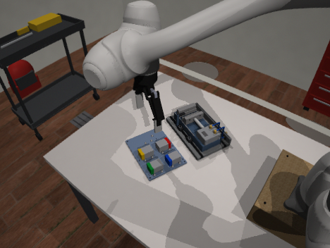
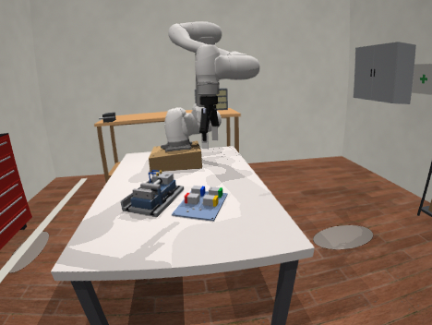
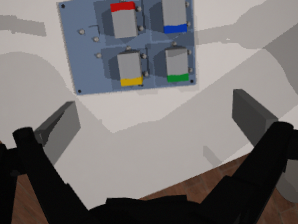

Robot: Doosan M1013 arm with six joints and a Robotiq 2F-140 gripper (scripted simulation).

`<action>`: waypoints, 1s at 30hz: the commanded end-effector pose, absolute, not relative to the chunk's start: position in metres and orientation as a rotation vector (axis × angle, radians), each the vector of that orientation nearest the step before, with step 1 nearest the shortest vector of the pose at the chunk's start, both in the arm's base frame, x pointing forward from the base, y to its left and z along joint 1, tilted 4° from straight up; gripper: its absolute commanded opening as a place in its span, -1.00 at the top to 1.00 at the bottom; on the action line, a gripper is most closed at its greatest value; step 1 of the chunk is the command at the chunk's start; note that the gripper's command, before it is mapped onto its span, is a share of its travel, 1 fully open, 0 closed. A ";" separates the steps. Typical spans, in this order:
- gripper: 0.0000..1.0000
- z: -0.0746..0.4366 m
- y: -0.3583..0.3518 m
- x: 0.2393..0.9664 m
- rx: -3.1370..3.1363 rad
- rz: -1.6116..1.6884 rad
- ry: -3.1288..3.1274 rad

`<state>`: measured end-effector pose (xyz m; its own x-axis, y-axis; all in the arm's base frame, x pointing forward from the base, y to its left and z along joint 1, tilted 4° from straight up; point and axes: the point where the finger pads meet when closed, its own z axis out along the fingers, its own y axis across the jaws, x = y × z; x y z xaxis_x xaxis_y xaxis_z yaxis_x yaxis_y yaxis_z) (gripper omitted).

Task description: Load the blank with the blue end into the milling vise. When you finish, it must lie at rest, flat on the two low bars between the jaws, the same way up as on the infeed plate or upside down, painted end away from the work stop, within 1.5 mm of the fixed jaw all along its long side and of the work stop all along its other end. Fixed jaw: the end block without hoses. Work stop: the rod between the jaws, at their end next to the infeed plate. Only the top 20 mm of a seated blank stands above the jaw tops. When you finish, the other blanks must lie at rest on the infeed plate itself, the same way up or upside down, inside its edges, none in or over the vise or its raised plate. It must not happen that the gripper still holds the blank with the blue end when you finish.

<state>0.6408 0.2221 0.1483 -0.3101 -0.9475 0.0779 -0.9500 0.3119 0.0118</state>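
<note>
Wrist view: the black two-finger gripper [image 1: 149, 114] [image 2: 210, 138] [image 3: 153, 109] hangs above the white tabletop [image 1: 88, 155] [image 2: 240, 240] [image 3: 115, 165], its flat grey fingers wide apart, with nothing between them.
Arm: white and jointed [image 1: 141, 53] [image 2: 208, 65], it carries the gripper pointing down.
Infeed plate: a flat blue sheet with small pegs [image 1: 135, 141] [image 2: 198, 213] [image 3: 82, 70], it lies on the tabletop and bears four grey blocks, each painted at one end.
Blue-ended blank: the grey block with the blue end [image 1: 174, 158] [image 2: 198, 189] [image 3: 174, 12] rests on the plate, between its red-ended and green-ended neighbours in the top view; the wrist view cuts off its far end.
Other blanks: the red-ended grey block [image 1: 162, 145] [image 2: 193, 198] [image 3: 125, 22], the yellow-ended grey block [image 1: 147, 152] [image 2: 210, 200] [image 3: 129, 65] and the green-ended grey block [image 1: 156, 165] [image 2: 214, 190] [image 3: 176, 61] share the plate.
Milling vise: grey and blue, framed by dark rails, it [image 1: 209, 134] [image 2: 165, 179] stands just beside the plate, blue hoses at one end block.
Robot's base: a brown wooden block [image 1: 275, 183] [image 2: 175, 161] supports the arm at the table's end.
Background: a black two-shelf cart [image 1: 42, 45] and a red drawer cabinet [image 1: 319, 88] [image 2: 14, 185] flank the table in the top view.
</note>
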 end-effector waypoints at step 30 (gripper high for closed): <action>-1.00 0.153 0.234 0.647 1.802 0.055 -2.487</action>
<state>0.6455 0.2314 0.1525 -0.3101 -0.9475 0.0779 -0.9500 0.3119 0.0118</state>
